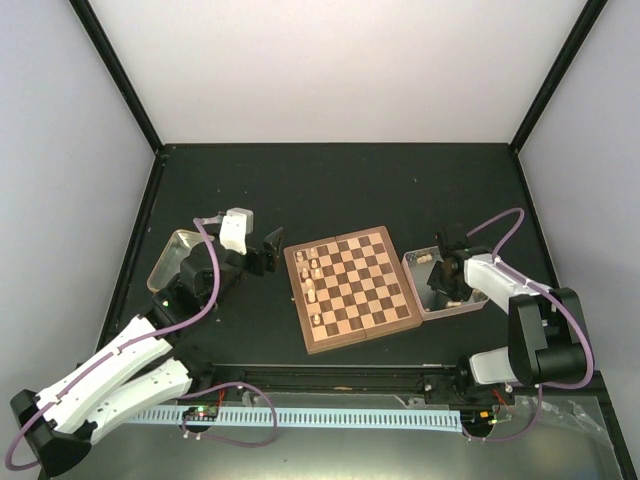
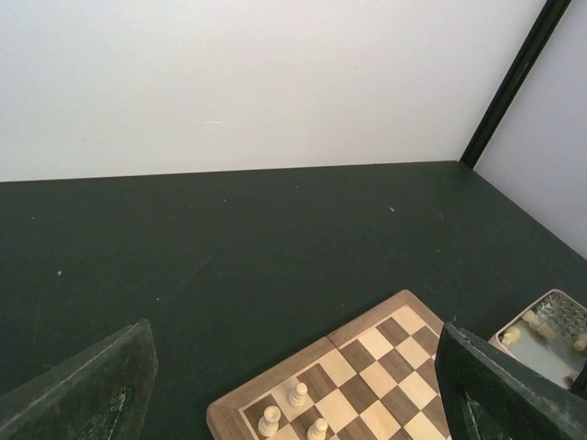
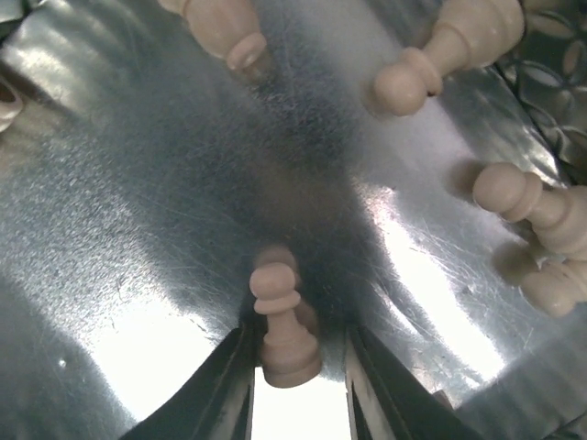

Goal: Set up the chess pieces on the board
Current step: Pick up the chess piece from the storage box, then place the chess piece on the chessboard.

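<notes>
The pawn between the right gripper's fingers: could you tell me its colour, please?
The pawn is pale tan, seen best in the right wrist view.

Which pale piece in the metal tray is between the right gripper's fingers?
The pawn at the right wrist view's bottom centre, flanked by both fingers; the other pieces lie farther off.

Overhead looks down; left wrist shares board (image 1: 349, 288); right close-up.

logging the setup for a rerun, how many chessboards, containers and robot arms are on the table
chessboard: 1
containers: 2
robot arms: 2
total: 5
</notes>
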